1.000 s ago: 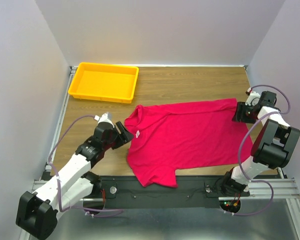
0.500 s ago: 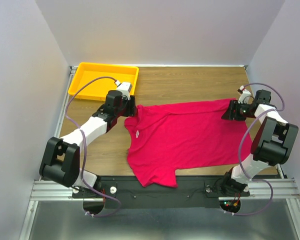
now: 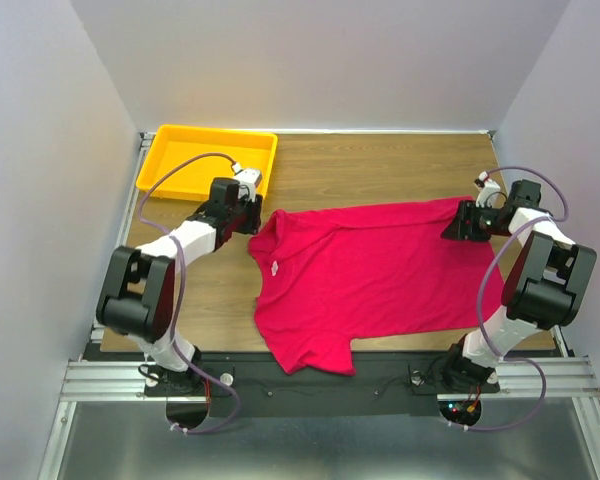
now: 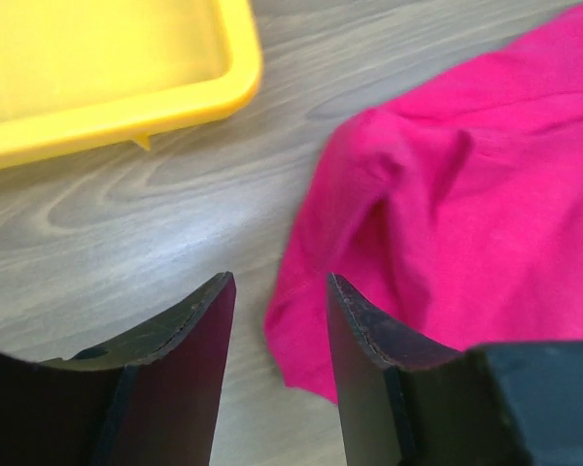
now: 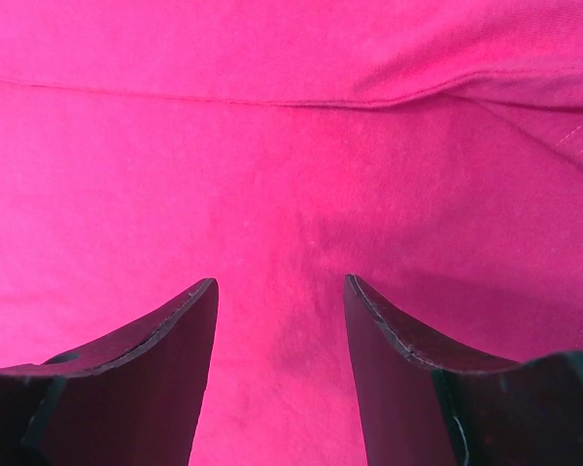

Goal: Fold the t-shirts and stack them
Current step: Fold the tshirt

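Left tool (image 4: 280, 283) moved to t-shirt (image 4: 466, 214) sleeve, spread

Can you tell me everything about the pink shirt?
The t-shirt is bright crimson-pink, plain soft cloth with short sleeves and a small white neck label. It lies spread nearly flat, a bit wrinkled, on the wooden table, collar to the left. The left gripper is open beside one sleeve; the right gripper is open over the hem.

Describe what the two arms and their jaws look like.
Left arm and right arm: white link shells, bulky black joint housings. A lavender-grey cable loops along each. The jaws are black, curved blades with scuffed pale edges. Small red and green lights glow at the right base.
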{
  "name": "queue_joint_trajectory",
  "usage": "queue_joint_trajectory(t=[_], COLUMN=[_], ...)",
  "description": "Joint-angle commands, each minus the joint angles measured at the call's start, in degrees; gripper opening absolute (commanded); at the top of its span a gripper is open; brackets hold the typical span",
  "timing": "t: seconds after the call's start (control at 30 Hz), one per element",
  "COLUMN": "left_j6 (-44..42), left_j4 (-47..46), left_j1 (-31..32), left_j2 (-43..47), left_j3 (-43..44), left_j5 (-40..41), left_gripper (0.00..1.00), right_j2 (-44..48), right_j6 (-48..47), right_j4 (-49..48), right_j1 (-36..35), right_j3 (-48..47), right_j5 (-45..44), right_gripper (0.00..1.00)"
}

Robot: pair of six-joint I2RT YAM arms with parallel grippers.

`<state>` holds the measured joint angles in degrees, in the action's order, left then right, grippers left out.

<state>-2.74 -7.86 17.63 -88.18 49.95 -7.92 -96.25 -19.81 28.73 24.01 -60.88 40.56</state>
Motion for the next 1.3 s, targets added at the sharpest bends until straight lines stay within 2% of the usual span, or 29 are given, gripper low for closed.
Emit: queue_joint_trajectory(t=[0.0, 0.13, 0.2, 0.33, 0.57, 0.8, 0.97, 1.13, 1.27], left_j6=[2.12, 2.57, 2.57, 2.57, 2.22, 1.95, -0.5, -5.94, -8.77], left_j4=[-0.49, -3.12, -4.0, -3.31, -2.6, 2.32, 1.88, 1.79, 7.06], left_j1=[-1.63, -2.07, -2.51, -2.77, -2.95, -3.48, -3.48, -3.48, -3.56], left_j2=[-5.4, -9.28, -11.82, -16.22, -20.62, -26.86, -22.75, -8.71, -2.62], left_j3=[6.81, 9.98, 12.17, 16.83, 24.12, 33.97, 32.14, 21.78, 16.85], left_j5=[1.14, 5.19, 6.51, 6.87, 6.34, 4.5, 0.11, -5.6, -7.02], left_gripper=[0.49, 0.45, 0.38, 0.34, 0.34, 0.35, 0.38, 0.59, 0.61], right_j2=[0.36, 0.97, 1.06, 1.15, 1.33, 1.41, 2.46, 3.35, 2.91], right_j6=[-0.58, -0.75, -0.67, -0.75, -0.58, -0.05, -0.57, -1.45, -1.37], right_j4=[0.01, 0.01, 0.01, 0.01, 0.01, 0.01, 0.01, 0.01, 0.01], right_j1=[0.16, 0.16, 0.16, 0.16, 0.16, 0.16, 0.16, 0.16, 0.16], right_j3=[-2.84, -2.84, -2.93, -2.93, -3.1, -3.98, -3.72, -2.66, -2.66], right_j5=[1.11, 0.84, 0.75, 0.58, -0.04, -0.56, -1.18, -2.24, -1.97], right_gripper=[0.6, 0.6, 0.61, 0.61, 0.61, 0.61, 0.61, 0.61, 0.61])
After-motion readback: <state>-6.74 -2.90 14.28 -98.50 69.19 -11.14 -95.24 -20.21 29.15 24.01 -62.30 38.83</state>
